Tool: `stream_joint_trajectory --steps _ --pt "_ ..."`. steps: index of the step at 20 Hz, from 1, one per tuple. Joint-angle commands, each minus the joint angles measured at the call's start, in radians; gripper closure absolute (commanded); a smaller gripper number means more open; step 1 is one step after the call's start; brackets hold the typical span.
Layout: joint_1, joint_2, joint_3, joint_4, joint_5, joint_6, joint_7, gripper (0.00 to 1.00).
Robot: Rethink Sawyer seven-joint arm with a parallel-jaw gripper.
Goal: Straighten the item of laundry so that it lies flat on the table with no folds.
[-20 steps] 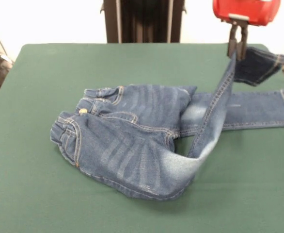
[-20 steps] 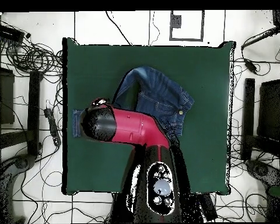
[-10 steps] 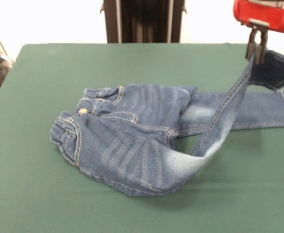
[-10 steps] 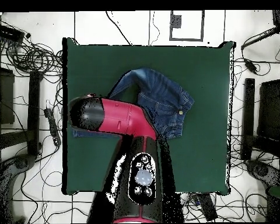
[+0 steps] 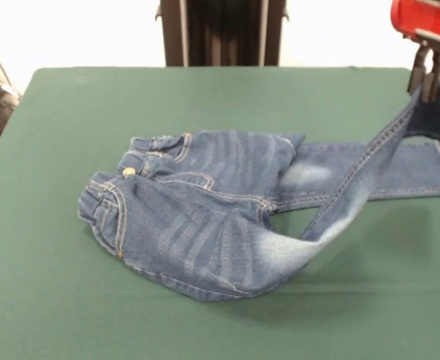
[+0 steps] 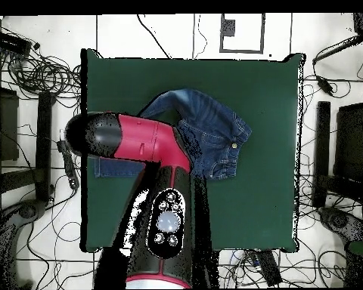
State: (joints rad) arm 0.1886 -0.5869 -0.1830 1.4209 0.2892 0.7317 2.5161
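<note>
over at the right edge the fingers (image 5: 426, 84), pinched on a leg of the jeans (image 5: 205, 217), have dragged it further right; waist stays mid bench (image 5: 47, 285), so the fold's opening.

Jeans (image 5: 205, 225) blue denim, faded whitish patches on thigh and knee, tan stitching, 1 brass button (image 5: 128, 171). Tabletop (image 5: 92, 97) plain dark green. Arm (image 6: 150, 140) red with black sections.
</note>
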Motion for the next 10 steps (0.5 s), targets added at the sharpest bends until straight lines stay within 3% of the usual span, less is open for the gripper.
stream_joint_trajectory --steps 1,10 --pt "0.025 0.065 0.008 -0.089 0.058 0.149 0.3 1.0" --pt "0.024 0.097 0.011 -0.123 0.064 0.137 0.298 1.0"
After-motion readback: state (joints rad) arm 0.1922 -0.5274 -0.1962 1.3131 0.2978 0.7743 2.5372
